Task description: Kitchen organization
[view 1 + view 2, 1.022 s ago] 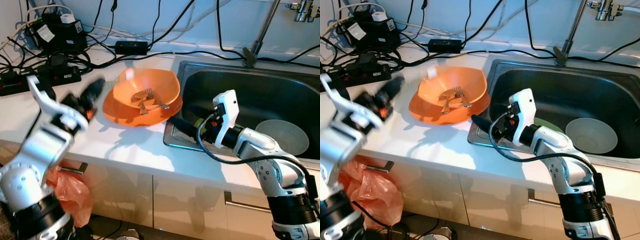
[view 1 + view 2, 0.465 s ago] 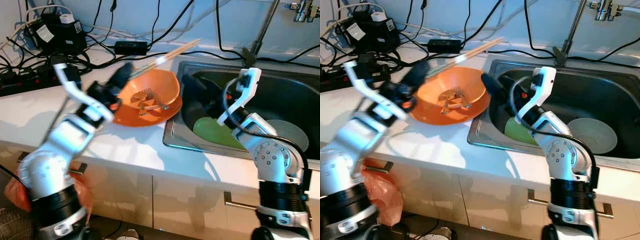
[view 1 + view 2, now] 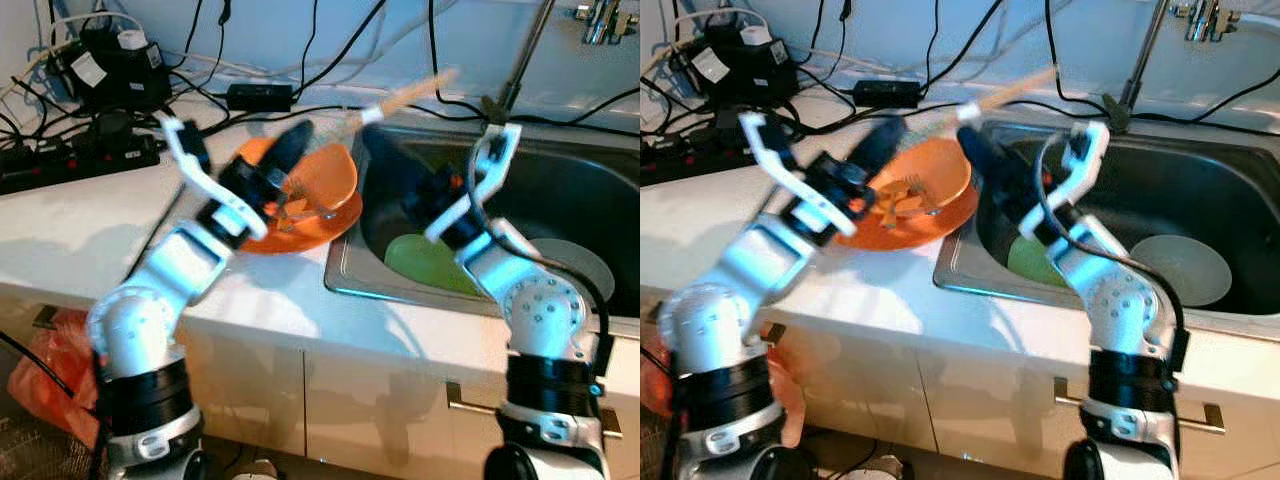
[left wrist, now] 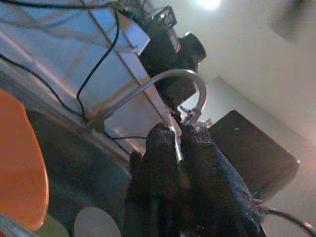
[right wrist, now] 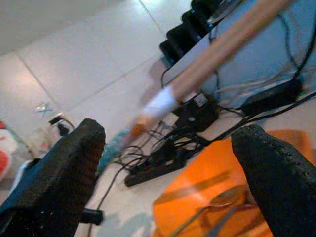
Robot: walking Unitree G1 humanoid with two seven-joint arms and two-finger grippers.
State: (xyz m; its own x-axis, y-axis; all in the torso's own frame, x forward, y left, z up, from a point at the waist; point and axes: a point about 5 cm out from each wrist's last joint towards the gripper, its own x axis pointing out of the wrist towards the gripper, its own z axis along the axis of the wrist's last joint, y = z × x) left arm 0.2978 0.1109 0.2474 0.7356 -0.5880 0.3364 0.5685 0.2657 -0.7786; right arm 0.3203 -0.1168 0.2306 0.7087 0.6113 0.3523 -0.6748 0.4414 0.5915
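My left gripper (image 3: 300,140) hovers over the orange bowl (image 3: 335,180) on the white counter, shut on a pair of wooden chopsticks (image 3: 410,92). The chopsticks slant up and to the right, over the sink's (image 3: 560,170) left rim. A fork (image 3: 915,188) and another utensil lie in the bowl. Just under the chopsticks my right gripper (image 3: 990,172) is raised at the sink's near left corner, open. In the right wrist view its fingers (image 5: 64,168) stand wide apart with the chopsticks (image 5: 222,44) passing beyond them. A green plate (image 3: 430,262) and a pale plate (image 3: 580,272) lie in the sink.
Power strips, adapters and tangled black cables (image 3: 110,80) crowd the counter's back left. The faucet (image 3: 520,60) rises behind the sink. An orange plastic bag (image 3: 40,360) hangs below the counter at the left, beside cabinet fronts with handles (image 3: 470,400).
My left arm has swung right from the counter's left side, bringing the chopsticks over the bowl and sink rim. My right gripper has lifted from the sink's edge up toward the chopsticks.
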